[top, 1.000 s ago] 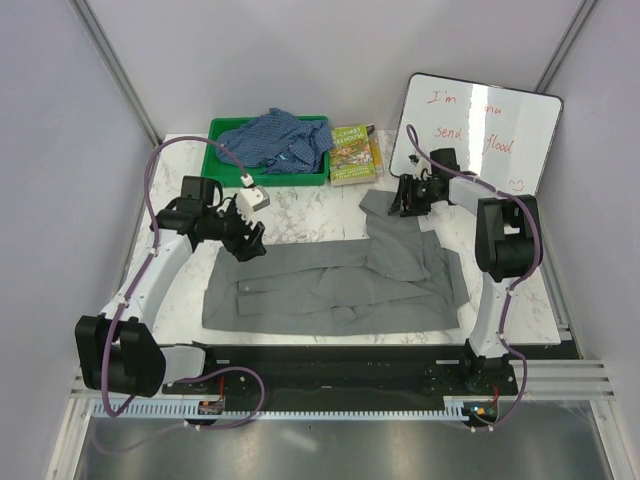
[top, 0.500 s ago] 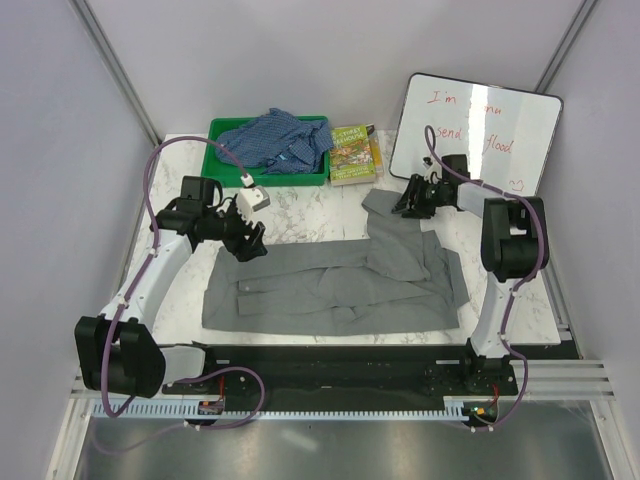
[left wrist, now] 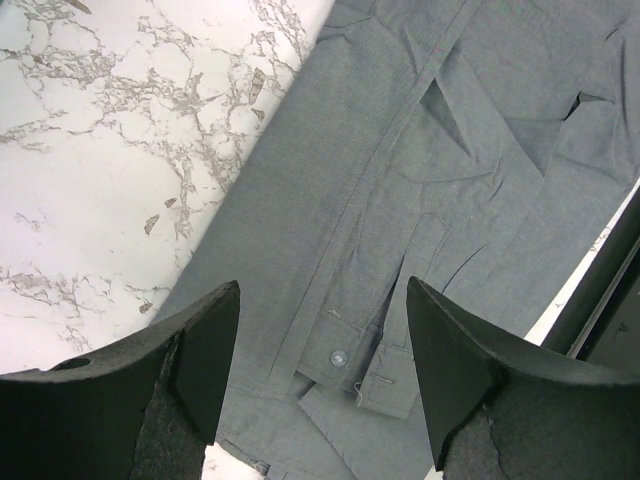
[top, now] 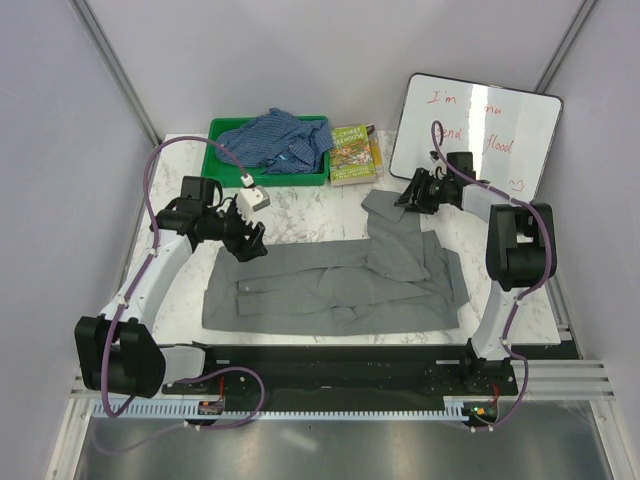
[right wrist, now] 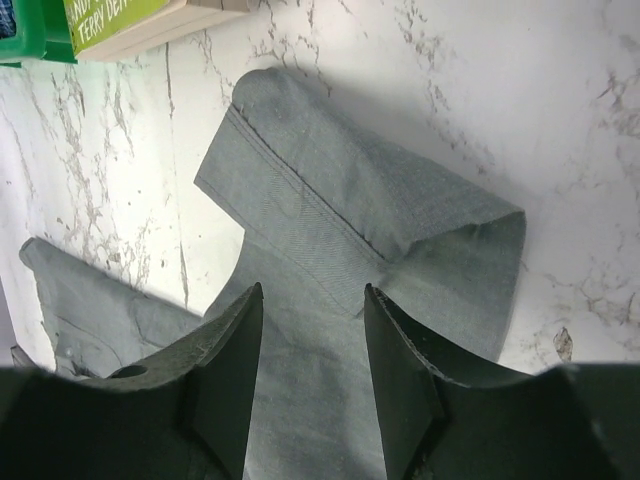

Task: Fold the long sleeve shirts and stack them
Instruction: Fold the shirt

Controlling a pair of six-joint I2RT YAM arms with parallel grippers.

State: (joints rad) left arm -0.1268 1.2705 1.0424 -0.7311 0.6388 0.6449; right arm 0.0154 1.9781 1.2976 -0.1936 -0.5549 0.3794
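Note:
The grey long sleeve shirt [top: 330, 290] lies spread across the marble table, one sleeve reaching back to the right. The blue checked shirt [top: 275, 140] sits crumpled in a green bin. My left gripper [top: 246, 246] hovers open over the grey shirt's left edge. In the left wrist view the shirt [left wrist: 400, 150] shows a buttoned cuff [left wrist: 338, 356] between the open jaws of that gripper [left wrist: 322, 330]. My right gripper [top: 408, 196] is open above the far sleeve end. In the right wrist view the gripper [right wrist: 312, 300] has the folded sleeve [right wrist: 330, 200] below it and holds nothing.
The green bin [top: 222, 130] stands at the back left, a book [top: 352, 153] beside it. A whiteboard [top: 480, 130] with red writing leans at the back right. Black rails run along the table's near edge.
The right arm has swung its elbow outward and its gripper has shifted slightly back and right over the sleeve end. The left arm and the shirts have not moved.

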